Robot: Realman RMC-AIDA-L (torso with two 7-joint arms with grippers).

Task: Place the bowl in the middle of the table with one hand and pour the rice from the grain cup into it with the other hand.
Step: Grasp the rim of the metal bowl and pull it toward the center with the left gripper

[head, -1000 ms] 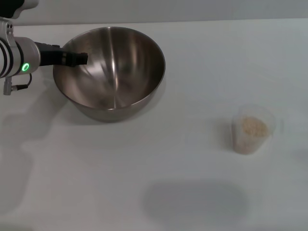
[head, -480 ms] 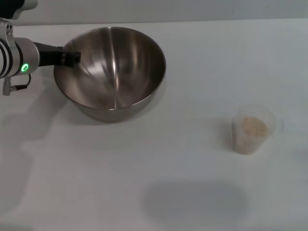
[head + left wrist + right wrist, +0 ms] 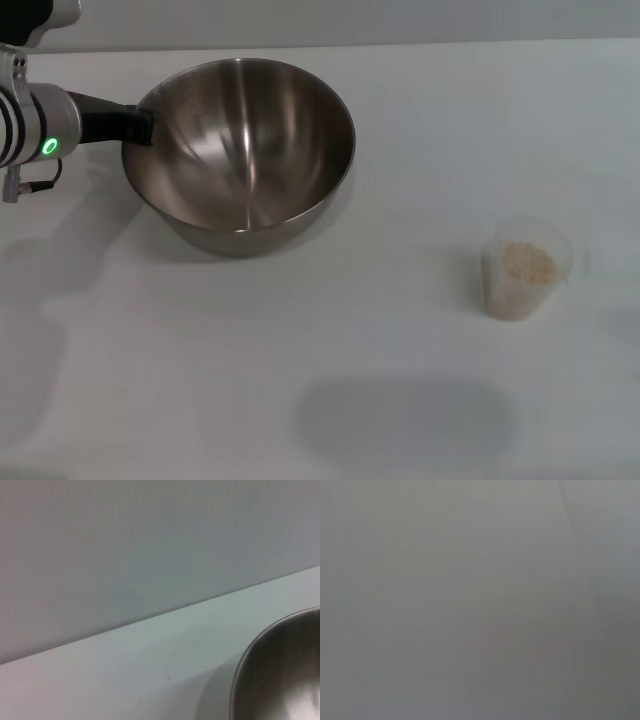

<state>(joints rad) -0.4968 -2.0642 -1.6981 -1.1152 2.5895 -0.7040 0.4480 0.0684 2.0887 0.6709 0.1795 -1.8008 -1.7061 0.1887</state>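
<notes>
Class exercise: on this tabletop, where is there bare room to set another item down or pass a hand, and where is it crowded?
Bare table lies between the bowl and the grain cup, and across the whole near side. The far-left corner is crowded: the left gripper is at the bowl's rim.

The left arm point(image 3: 35, 135) is a silver-grey cylinder with black bands, a green light ring, a black wrist and a thin dark cable.

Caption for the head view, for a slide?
Left gripper at steel bowl rim; grain cup of rice stands apart.
</notes>
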